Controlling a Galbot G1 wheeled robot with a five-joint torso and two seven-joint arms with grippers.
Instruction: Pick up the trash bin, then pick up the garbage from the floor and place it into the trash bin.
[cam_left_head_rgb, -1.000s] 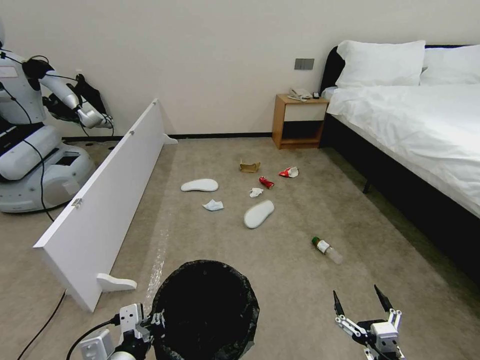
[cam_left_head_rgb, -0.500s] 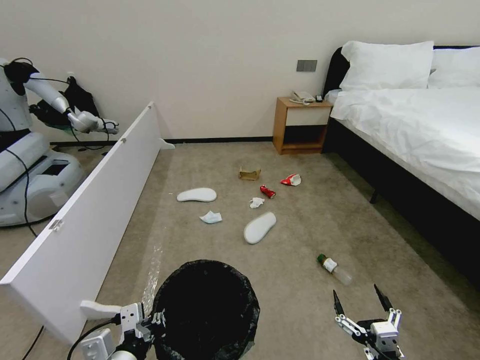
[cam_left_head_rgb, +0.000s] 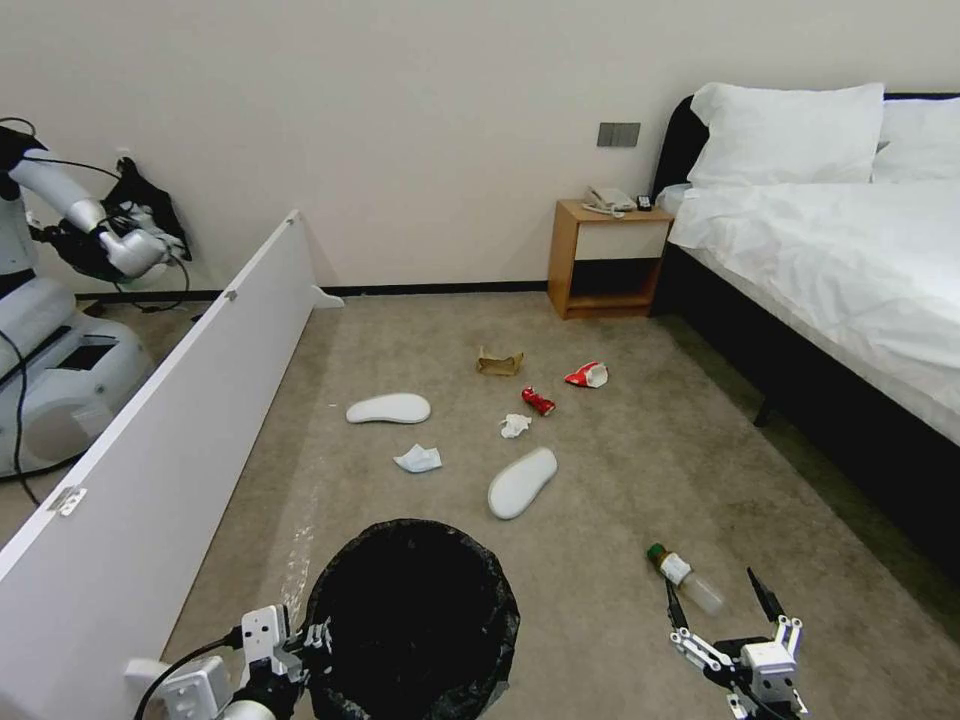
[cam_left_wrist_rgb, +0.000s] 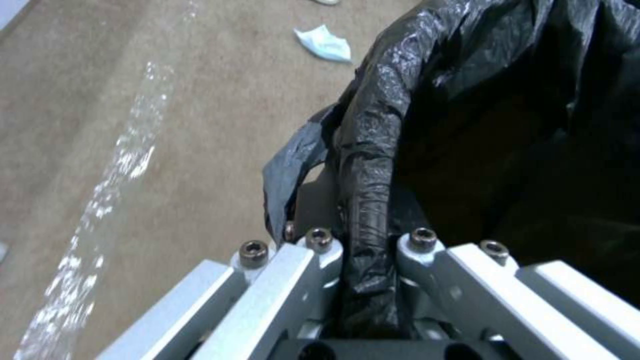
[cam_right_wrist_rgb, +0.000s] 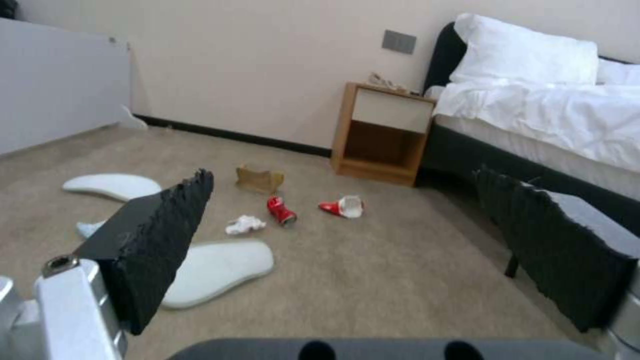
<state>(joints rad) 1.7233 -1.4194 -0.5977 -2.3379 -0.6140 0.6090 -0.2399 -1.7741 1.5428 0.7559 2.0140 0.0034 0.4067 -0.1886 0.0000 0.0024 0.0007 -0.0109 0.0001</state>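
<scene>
Two grippers are showing low in the head view. Left gripper (cam_left_head_rgb: 300, 645) is pinching the rim of the bin (cam_left_head_rgb: 410, 620), its jaws pressed together on the black bag folded over the edge; the left wrist view is showing the liner (cam_left_wrist_rgb: 373, 200) clamped between the metal fingers (cam_left_wrist_rgb: 427, 250). Bin is sitting directly ahead of the robot, mouth up, dark inside.

Right gripper (cam_left_head_rgb: 725, 610) is hovering over the carpet, fingers spread wide and holding nothing. Bottle (cam_left_head_rgb: 686, 579) is lying on its side just beyond the left fingertip, near but apart from it.

Litter is lying scattered on the carpet beyond the bin:
- near slipper (cam_left_head_rgb: 521, 482), sole up, closest to the bin
- far slipper (cam_left_head_rgb: 389, 408), toward the white panel (cam_left_head_rgb: 150, 480)
- pale tissue (cam_left_head_rgb: 418, 459) between the two slippers
- small white wad (cam_left_head_rgb: 515, 426) just beside the near slipper's far end
- red can (cam_left_head_rgb: 538, 401) just past the wad
- cup (cam_left_head_rgb: 587, 375), red and white, toward the bed (cam_left_head_rgb: 850, 270)
- cardboard (cam_left_head_rgb: 499, 361), farthest out, toward the nightstand (cam_left_head_rgb: 608, 258)

Second robot (cam_left_head_rgb: 60, 300) is standing behind the panel on the left, apart from all task items
</scene>
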